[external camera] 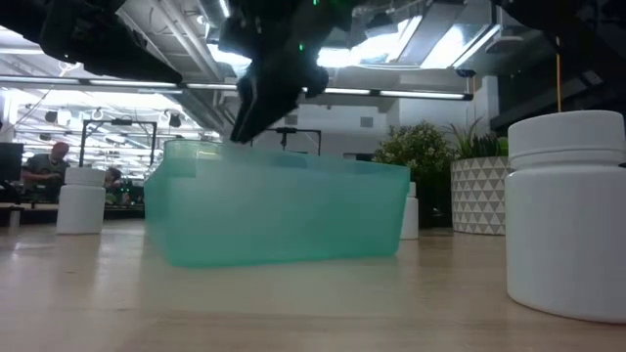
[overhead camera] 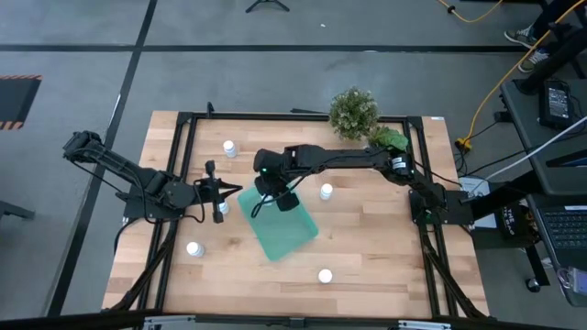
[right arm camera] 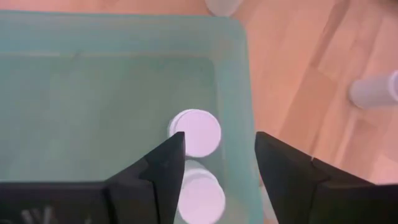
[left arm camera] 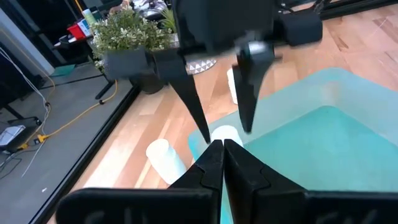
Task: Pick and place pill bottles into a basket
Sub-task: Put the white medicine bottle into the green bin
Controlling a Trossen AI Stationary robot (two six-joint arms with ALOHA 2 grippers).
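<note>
Pill bottles stood scattered over the wooden worktop (overhead camera: 367,238): one at the far left (overhead camera: 229,148), one at the near left (overhead camera: 193,248), one near the front edge (overhead camera: 325,275), and one just right of the right arm's wrist (overhead camera: 326,192). Two more bottles (right arm camera: 196,132) sat inside the teal basket (overhead camera: 278,225), close to one of its corners. This basket lay at a slant in the middle of the worktop. Over that corner hung the right gripper (right arm camera: 216,163), its fingers spread apart and holding nothing. Just left of the basket, the left gripper (overhead camera: 220,190) had its fingers pressed together, empty, with another bottle (overhead camera: 221,211) beside it. A small potted plant (overhead camera: 353,112) stood at the far edge.
</note>
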